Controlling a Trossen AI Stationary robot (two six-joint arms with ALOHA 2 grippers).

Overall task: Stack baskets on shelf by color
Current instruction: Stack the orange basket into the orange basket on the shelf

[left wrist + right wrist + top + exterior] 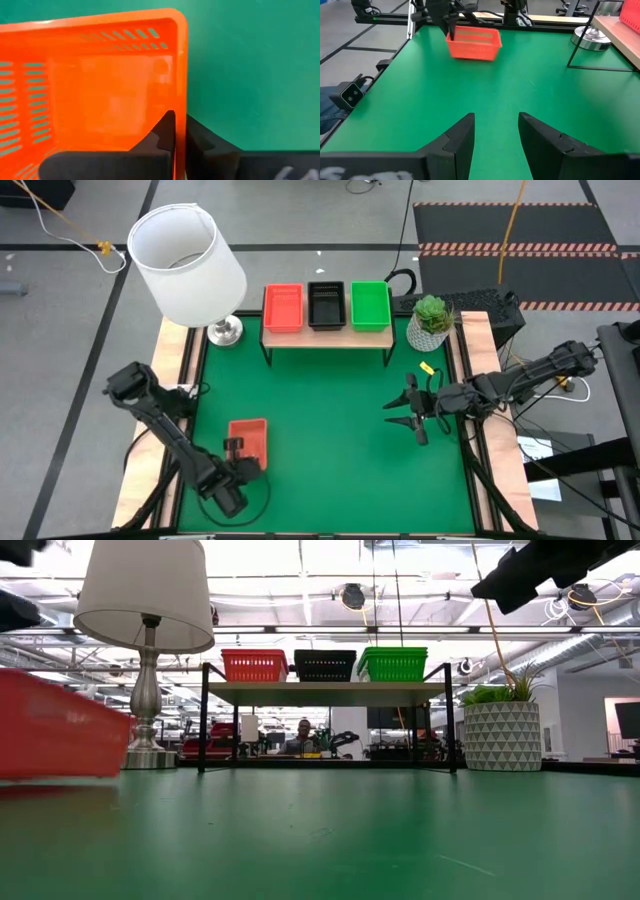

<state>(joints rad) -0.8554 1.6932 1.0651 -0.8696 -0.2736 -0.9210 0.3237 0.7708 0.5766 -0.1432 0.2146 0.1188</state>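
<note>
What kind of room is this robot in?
Probably a robotics lab or workshop: a green work table with robot arms, high ceiling lights, and a person sitting among equipment behind.

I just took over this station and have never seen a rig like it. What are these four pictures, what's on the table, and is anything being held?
Two dark robot arms work over a green table. One picture looks straight down, one looks level across the tabletop, and one comes from each arm's wrist.

At the far edge stands the shelf with orange-red, black and green baskets side by side. A lamp sits at its left, a potted plant at its right.

The left gripper is shut on the rim of another orange-red basket near the table's front left. The right gripper is open and empty, hovering over the right side.
</note>
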